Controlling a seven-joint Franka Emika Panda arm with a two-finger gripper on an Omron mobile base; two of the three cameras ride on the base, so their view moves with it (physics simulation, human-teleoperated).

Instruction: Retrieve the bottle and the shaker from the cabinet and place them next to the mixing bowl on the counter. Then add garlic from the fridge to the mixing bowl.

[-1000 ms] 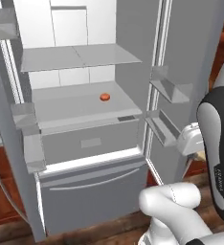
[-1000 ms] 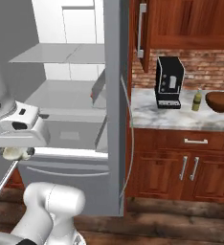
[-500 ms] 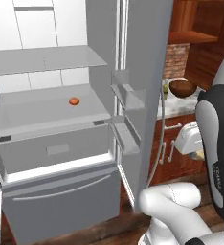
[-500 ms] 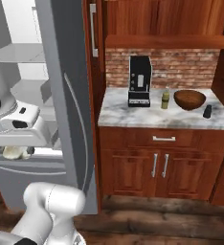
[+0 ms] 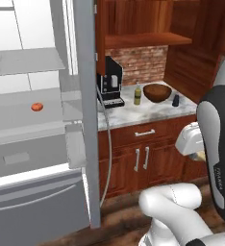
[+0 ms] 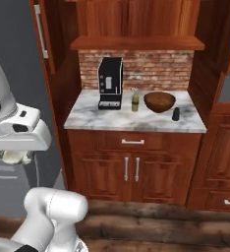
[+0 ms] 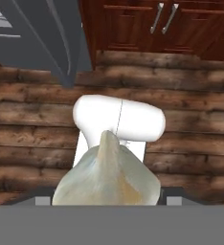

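A kitchen: open fridge [image 5: 32, 144], marble counter [image 6: 136, 120], coffee machine [image 6: 110, 82].

Garlic [image 7: 106, 181] off-white, tan streaks; mixing bowl [image 6: 159, 101] brown; counter [image 6: 136, 118] white-grey marbled; bottle [image 6: 135, 102] olive-green.

Kitchen nook beside an open fridge [image 5: 37, 144]

A marble counter [image 6: 131, 120] tops red-wood cabinets [image 6: 131, 170]; behind it runs a brick wall [image 6: 151, 71], above it a wooden shelf [image 6: 136, 43], below it a plank floor [image 7: 190, 124].
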